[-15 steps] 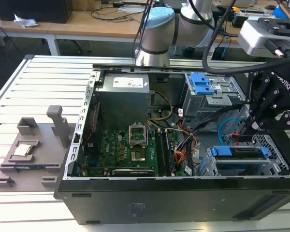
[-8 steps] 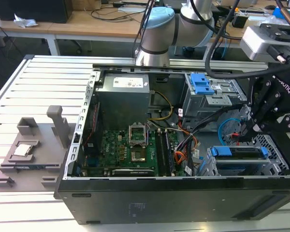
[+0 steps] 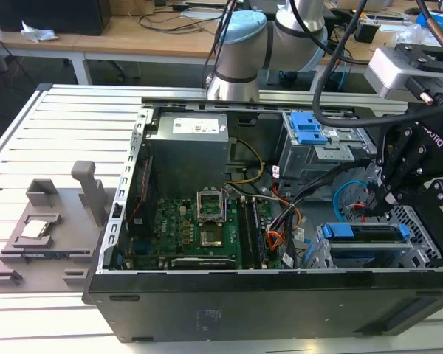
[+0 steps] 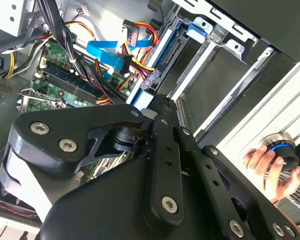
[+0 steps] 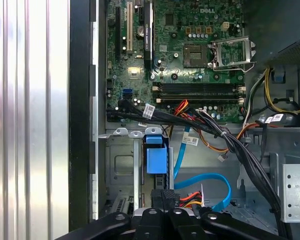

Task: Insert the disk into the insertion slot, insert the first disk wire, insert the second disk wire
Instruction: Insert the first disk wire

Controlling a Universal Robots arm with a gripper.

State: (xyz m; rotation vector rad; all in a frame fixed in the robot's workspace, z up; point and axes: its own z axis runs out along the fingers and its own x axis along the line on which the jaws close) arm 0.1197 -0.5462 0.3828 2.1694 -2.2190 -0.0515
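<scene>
At the exterior view's four o'clock, the disk (image 3: pixel 369 236) sits slotted; the end effector (image 5: pixel 163 196), narrowed, is beside the wires (image 5: pixel 191 197) (seating unclear).

Green motherboard (image 3: pixel 184 228) sits beside grey power supply (image 3: pixel 188 151).

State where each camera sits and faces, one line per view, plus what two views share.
Exterior view: off the arm, looking down into the open computer case; the arm shows, its gripper near the disk.
First wrist view: on the arm, facing the motherboard; the gripper's black links show.
Second wrist view: on the arm, looking along the gripper into the case; a hand shows.
Shared: both wrist views show the blue cable.
</scene>
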